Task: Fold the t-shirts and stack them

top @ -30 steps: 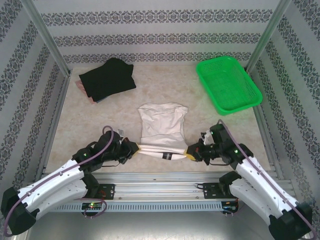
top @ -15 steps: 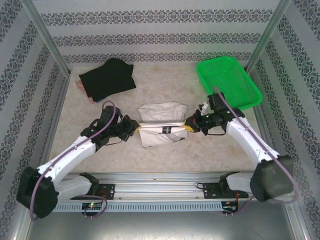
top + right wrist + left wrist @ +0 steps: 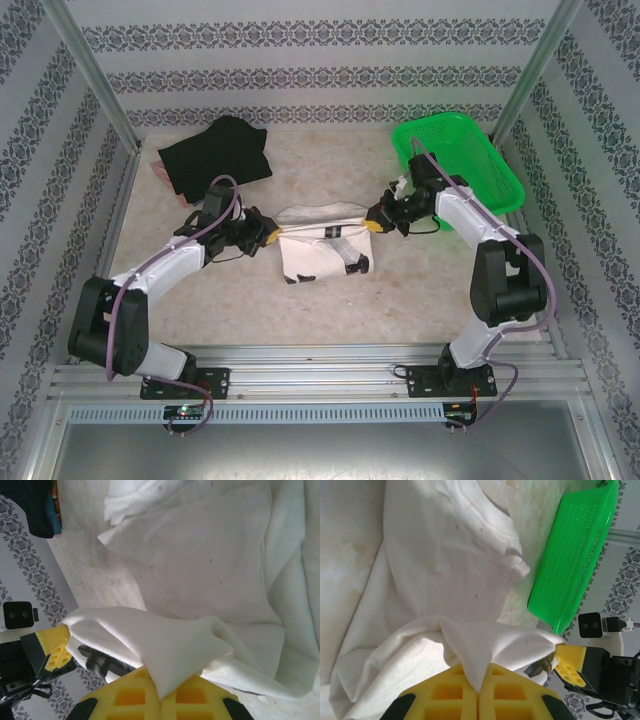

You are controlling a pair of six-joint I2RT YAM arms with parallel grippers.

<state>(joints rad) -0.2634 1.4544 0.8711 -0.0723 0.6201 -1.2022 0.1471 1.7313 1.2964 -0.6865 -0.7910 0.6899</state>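
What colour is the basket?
Bright green; the basket shows best in the top external view.

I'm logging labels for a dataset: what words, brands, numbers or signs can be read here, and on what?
No text can be read.
Dark patches on the cream-white t-shirt, top view: too small and blurred to tell if they are print.
The green basket and black t-shirt: no writing visible.

Table (image 3: 200, 290): beige, marbled. Far left, black shirt (image 3: 215, 155) lying over something pink. Far right, green basket (image 3: 465, 160). Centre, white shirt (image 3: 320, 255), lower part flat, top edge lifted.
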